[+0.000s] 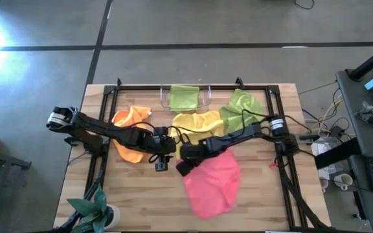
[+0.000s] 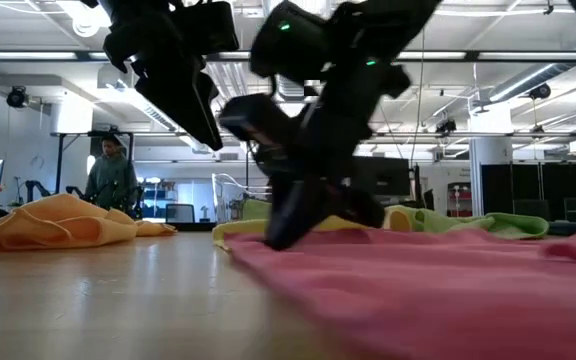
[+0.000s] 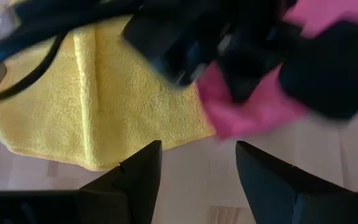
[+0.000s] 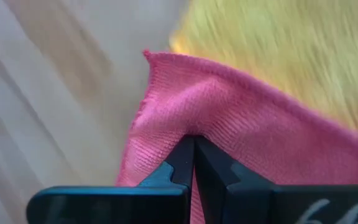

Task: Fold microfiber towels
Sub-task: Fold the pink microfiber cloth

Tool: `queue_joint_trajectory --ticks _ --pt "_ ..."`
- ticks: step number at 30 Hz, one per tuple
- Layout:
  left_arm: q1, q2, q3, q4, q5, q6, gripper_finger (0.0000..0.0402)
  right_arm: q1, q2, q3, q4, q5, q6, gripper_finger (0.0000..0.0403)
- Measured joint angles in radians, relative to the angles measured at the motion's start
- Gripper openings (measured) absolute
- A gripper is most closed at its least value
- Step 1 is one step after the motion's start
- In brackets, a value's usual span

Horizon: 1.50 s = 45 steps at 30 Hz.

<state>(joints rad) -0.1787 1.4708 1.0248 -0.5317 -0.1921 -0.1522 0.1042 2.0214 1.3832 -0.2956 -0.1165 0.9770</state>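
Honestly, no legible writing can be made out. The pink towel (image 4: 241, 118) corner is pinched tight by the right end effector (image 4: 194, 163), low on the surface (image 1: 141, 194); the left end effector (image 3: 197, 174) is held part open, empty, beside it.

Matt pink cloth (image 4: 241, 112), wooden table (image 1: 141, 194)

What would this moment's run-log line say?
right tool: shut on pink towel corner | left tool: open, empty, beside it | yellow towel: unfolded behind | stage: fold starting
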Motion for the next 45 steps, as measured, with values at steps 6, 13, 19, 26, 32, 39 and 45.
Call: queue_joint_trajectory --ticks 6,13,19,26,32,39,45 --pt "-0.004 -0.015 0.000 -0.054 0.000 -0.031 0.0189 -0.043 0.070 0.135 -0.061 0.005 -0.063 0.0008" --pt "-0.047 -0.064 -0.009 -0.054 0.000 -0.080 0.0189 -0.051 0.036 0.146 -0.067 0.011 -0.190 0.0008" --pt "-0.113 -0.062 -0.015 -0.007 0.000 -0.088 0.0189 -0.027 -0.057 0.147 -0.128 0.012 -0.267 0.0008" --pt "-0.147 0.012 -0.049 0.171 0.000 -0.097 0.0189 0.082 -0.147 0.147 -0.337 0.005 -0.301 0.0008" --pt "-0.147 0.084 -0.116 0.379 0.001 -0.096 0.0189 0.189 -0.146 0.129 -0.407 0.013 -0.271 0.0008" --pt "-0.143 0.167 -0.158 0.500 0.001 -0.093 0.0189 0.225 -0.142 0.059 -0.401 0.049 -0.204 0.0008" --pt "-0.142 0.228 -0.164 0.566 0.001 -0.077 0.0189 0.228 -0.141 -0.006 -0.395 0.035 -0.156 0.0008"
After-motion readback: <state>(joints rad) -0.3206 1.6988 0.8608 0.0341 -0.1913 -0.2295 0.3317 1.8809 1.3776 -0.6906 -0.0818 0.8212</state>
